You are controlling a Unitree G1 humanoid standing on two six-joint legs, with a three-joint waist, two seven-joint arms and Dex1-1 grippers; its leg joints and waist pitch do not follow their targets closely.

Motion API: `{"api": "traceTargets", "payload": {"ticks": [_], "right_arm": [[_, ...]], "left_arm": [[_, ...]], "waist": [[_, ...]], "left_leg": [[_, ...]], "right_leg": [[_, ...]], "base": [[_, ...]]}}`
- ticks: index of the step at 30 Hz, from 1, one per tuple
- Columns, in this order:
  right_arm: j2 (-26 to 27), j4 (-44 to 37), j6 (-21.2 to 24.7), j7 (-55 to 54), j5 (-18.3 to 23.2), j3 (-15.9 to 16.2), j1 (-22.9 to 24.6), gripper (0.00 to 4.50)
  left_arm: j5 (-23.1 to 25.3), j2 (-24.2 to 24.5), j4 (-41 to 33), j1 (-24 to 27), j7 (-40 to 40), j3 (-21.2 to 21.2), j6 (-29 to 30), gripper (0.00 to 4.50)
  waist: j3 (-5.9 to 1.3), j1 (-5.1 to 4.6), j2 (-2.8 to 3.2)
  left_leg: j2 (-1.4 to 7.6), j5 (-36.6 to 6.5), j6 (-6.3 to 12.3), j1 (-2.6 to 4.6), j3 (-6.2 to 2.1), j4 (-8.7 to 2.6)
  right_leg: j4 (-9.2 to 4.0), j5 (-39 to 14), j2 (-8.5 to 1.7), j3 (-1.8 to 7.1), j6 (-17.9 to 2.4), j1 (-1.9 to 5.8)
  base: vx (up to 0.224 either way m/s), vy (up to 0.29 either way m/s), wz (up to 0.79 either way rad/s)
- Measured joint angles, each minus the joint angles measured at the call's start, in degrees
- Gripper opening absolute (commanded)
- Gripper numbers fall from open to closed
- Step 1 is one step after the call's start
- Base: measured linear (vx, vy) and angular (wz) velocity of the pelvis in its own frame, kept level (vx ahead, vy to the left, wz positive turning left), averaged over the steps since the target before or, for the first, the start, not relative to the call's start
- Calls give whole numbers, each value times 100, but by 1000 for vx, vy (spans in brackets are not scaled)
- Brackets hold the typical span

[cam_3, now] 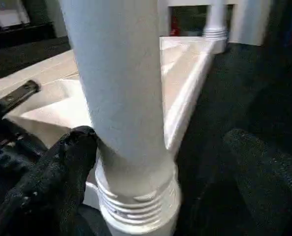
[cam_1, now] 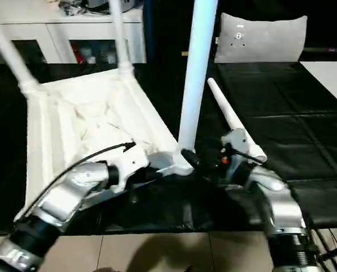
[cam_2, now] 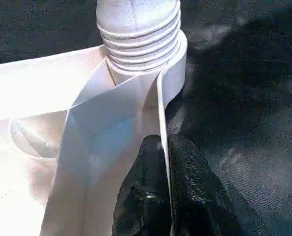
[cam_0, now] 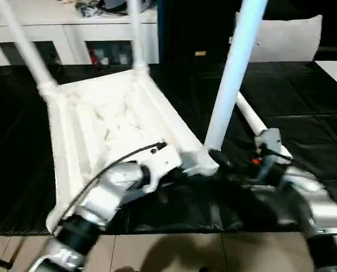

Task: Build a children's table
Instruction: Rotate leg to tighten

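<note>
the upturned table top (cam_0: 109, 122) lies on the black mat (cam_0: 304, 113). the left gripper (cam_2: 164, 162) pinches its rim. the right gripper (cam_3: 160, 162) stands open around the near leg (cam_0: 231, 73), one finger touching it.

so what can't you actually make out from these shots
- Tops of the three standing legs: the near leg and both far ones run off the upper edge in the eye views.
- Near-left corner of the tabletop: covered by the left forearm.
- Fourth leg's near end: behind the right wrist.
- How deep the near leg's thread sits in its socket.
- Cabinet contents: blurred.
</note>
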Motion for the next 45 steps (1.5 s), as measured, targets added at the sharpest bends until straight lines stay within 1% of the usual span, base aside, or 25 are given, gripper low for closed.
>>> {"api": "traceTargets", "payload": {"ticks": [6, 9, 10, 11, 13, 14, 15, 16, 18, 20, 22, 24, 25, 26, 32, 37, 41, 44, 45], "right_arm": [[-281, -78, 56, 493, -16, 307, -96, 445], [-510, -101, 105, 873, -13, 417, -138, 445], [-589, -103, 158, 1054, -13, 475, -142, 417], [-645, -103, 184, 1163, -13, 496, -142, 417], [-739, -106, 289, 1420, -8, 589, -198, 404], [-776, -128, 309, 1493, -7, 632, -207, 390], [-811, -143, 365, 1624, 1, 672, -223, 390], [-826, -144, 375, 1654, 1, 692, -228, 374], [-923, -143, 429, 1889, 29, 823, -313, 359], [-949, -143, 438, 1989, 69, 856, -357, 343], [-950, -144, 522, 2078, 119, 867, -361, 314], [-950, -144, 646, 2216, 140, 900, -361, 308], [-950, -145, 674, 2251, 155, 925, -360, 286], [-950, -145, 696, 2276, 163, 950, -361, 286], [-1037, -208, 855, 2338, 209, 995, -361, 234], [-1087, -377, 913, 2340, 173, 1008, -323, 213], [-1077, -564, 993, 2252, 174, 982, -191, 210], [-921, -809, 1050, 1954, 175, 953, 14, 209], [-841, -859, 1056, 1769, 154, 921, 81, 209]], "left_arm": [[-117, 235, -6, 2, -401, -36, -182, 0], [-177, 413, -25, 1, -718, -98, -332, 0], [-216, 484, -36, 0, -847, -110, -376, 0], [-236, 534, -38, 0, -954, -119, -418, 0], [-247, 632, -39, -2, -1168, -174, -530, 0], [-262, 664, -39, -4, -1232, -194, -564, 0], [-274, 700, -38, -16, -1318, -219, -603, 0], [-277, 709, -38, -24, -1337, -223, -610, 0], [-273, 777, -14, -109, -1485, -296, -677, 0], [-275, 782, 14, -129, -1540, -323, -724, 0], [-275, 786, 28, -132, -1612, -332, -774, 0], [-277, 795, 31, -137, -1674, -345, -805, 0], [-277, 796, 31, -139, -1682, -356, -814, 0], [-277, 797, 31, -144, -1694, -367, -822, 0], [-288, 808, 32, -150, -1797, -396, -857, 0], [-326, 819, 33, -149, -1860, -395, -857, 0], [-349, 803, 32, -143, -1886, -377, -787, 0], [-396, 762, 32, -122, -1843, -347, -653, 0], [-388, 733, 32, -108, -1769, -318, -555, 0]], "waist": [[0, 24, 0], [0, 78, -1], [0, 98, -1], [0, 122, -1], [0, 163, -1], [0, 176, -1], [0, 186, -2], [0, 189, -2], [0, 191, -2], [0, 193, -3], [0, 196, -4], [0, 194, -4], [0, 194, -4], [0, 194, -4], [-2, 194, -6], [-2, 195, -6], [-2, 201, -5], [-3, 199, -4], [-2, 190, -5]], "left_leg": [[1, 0, 0, -2, 0, 0], [0, 0, 0, -1, -2, 0], [1, 0, 0, -1, -2, 0], [2, 0, 0, 0, -2, 0], [3, 0, 0, 0, -2, 1], [4, 0, 0, 1, -2, 2], [5, 0, 0, 1, -3, 5], [5, 0, 0, 1, -3, 5], [5, 0, 0, 0, -2, 10], [5, 0, 0, 0, -2, 11], [5, 0, 0, 1, -3, 12], [5, 0, 1, 1, -2, 12], [5, 0, 1, 1, -2, 12], [5, 0, 1, 1, -2, 12], [4, 0, 1, 3, -2, 13], [4, 0, 0, 5, -2, 13], [4, 0, 0, 8, -4, 13], [4, 0, 0, 34, -4, 11], [3, 0, 0, 56, -4, 10]], "right_leg": [[2, 2, -2, 1, -4, 0], [2, 2, -2, 1, -3, 3], [2, 1, -2, 1, -2, 3], [2, 1, -2, 1, -2, 4], [3, 1, -2, 2, -2, 4], [3, 1, -3, 2, -3, 7], [4, 1, -3, 3, -3, 9], [4, 1, -4, 4, -2, 10], [4, 2, -8, 10, -3, 10], [4, 2, -9, 11, -3, 12], [5, 2, -9, 11, -4, 14], [6, 3, -9, 10, -5, 14], [7, 4, -9, 10, -6, 14], [8, 4, -9, 10, -6, 13], [9, 6, -9, 10, -10, 15], [9, 2, -8, 10, -3, 17], [9, 1, -8, 9, -2, 22], [8, -1, -8, 10, 2, 43], [8, -3, -8, 10, 4, 61]], "base": [[0, 0, 0], [0, 0, 0], [0, 0, 0], [0, 0, 0], [0, 0, 0], [0, 0, 0], [0, 0, 0], [0, 0, 0], [0, 0, 0], [0, 0, 0], [0, 0, 0], [0, 0, 0], [0, 0, 0], [0, 0, 0], [0, 0, 0], [0, 0, 0], [0, 0, 0], [0, 0, 0], [0, 0, 0]]}}
